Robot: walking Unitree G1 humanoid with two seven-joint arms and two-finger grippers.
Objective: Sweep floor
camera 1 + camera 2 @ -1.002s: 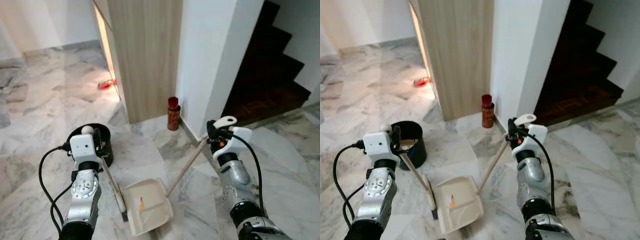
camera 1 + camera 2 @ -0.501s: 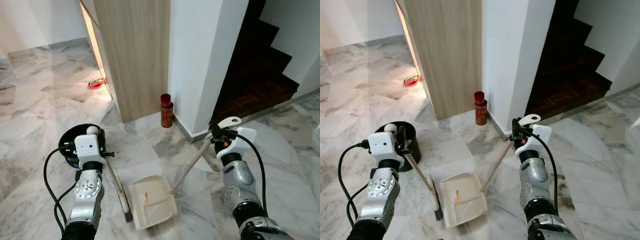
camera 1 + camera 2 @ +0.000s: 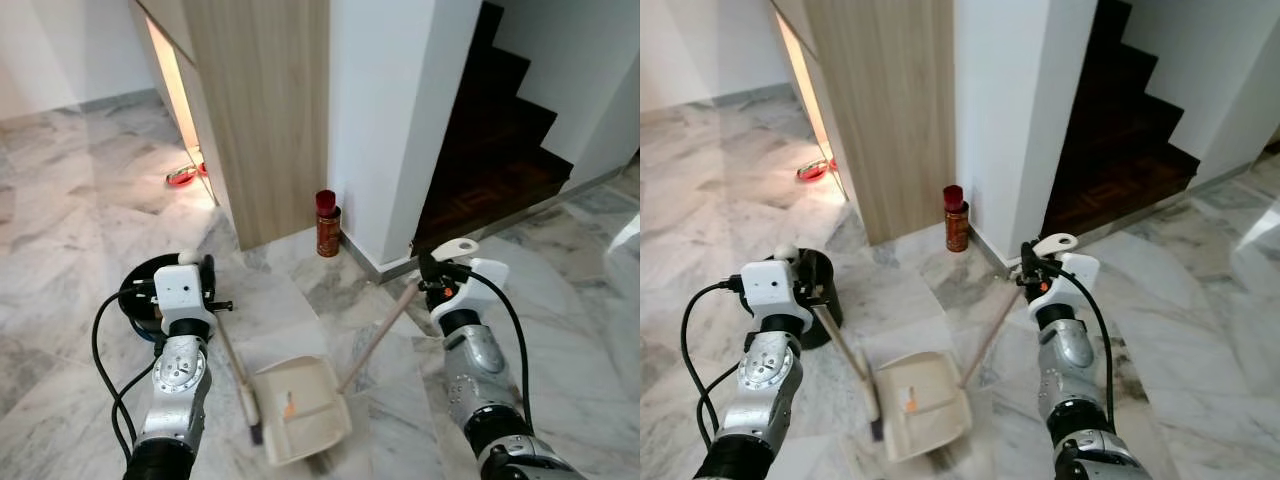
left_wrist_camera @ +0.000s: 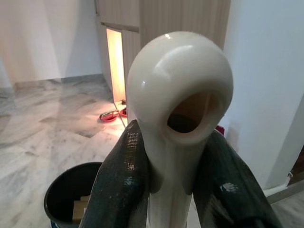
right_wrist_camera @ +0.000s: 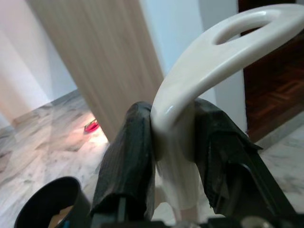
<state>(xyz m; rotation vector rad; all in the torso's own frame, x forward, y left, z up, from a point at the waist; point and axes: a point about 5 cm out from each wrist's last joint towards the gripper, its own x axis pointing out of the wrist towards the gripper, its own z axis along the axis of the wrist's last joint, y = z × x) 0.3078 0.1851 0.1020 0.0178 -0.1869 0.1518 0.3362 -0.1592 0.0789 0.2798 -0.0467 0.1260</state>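
Note:
A cream dustpan (image 3: 301, 410) rests on the marble floor between my arms, with a small orange scrap (image 3: 288, 405) lying in it. Its long handle (image 3: 375, 330) slants up to my right gripper (image 3: 433, 270), which is shut on the handle's looped top (image 5: 209, 61). My left gripper (image 3: 200, 290) is shut on the rounded top of the broom handle (image 4: 178, 95). The broom's stick (image 3: 232, 350) runs down to dark bristles (image 3: 254, 433) beside the dustpan's left edge.
A black bin (image 3: 138, 298) holding scraps stands by my left arm. A red can (image 3: 326, 224) sits at the foot of the white wall, next to a wooden cabinet (image 3: 260, 110). Dark wooden stairs (image 3: 490, 140) rise at the right. A red object (image 3: 180, 178) lies far left.
The camera has swung, shifting the whole scene leftward and away. Both grippers keep hold of their handles; broom and dustpan stay together on the floor.

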